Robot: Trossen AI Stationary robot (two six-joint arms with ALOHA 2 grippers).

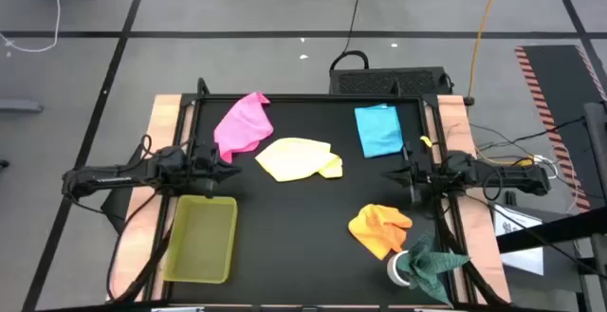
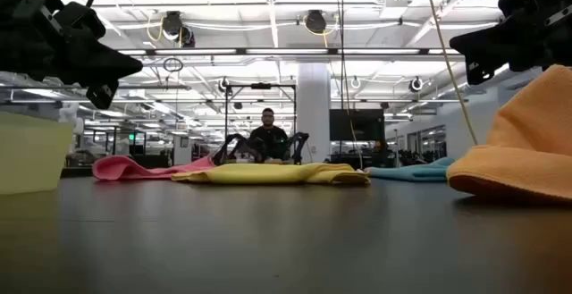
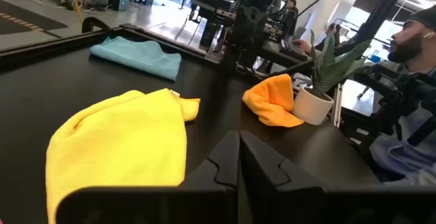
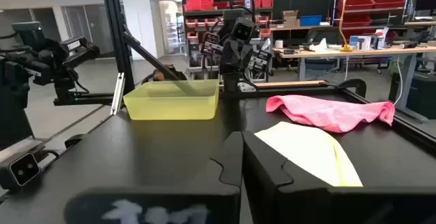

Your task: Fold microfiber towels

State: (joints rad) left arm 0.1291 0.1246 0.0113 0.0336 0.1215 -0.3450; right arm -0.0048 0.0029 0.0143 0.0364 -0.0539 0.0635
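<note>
A soft, napped yellow microfiber towel [image 1: 298, 158] is lying rumpled at the middle of the matte black table [image 1: 303, 227]. Around it are sitting a crumpled pink towel [image 1: 243, 126], a flat light blue towel [image 1: 378, 129] and a bunched orange towel [image 1: 378, 229]. The left gripper [image 1: 229, 155] and right gripper [image 1: 393, 174] are flanking the yellow towel, jaws pressed together, gripping nothing.
</note>
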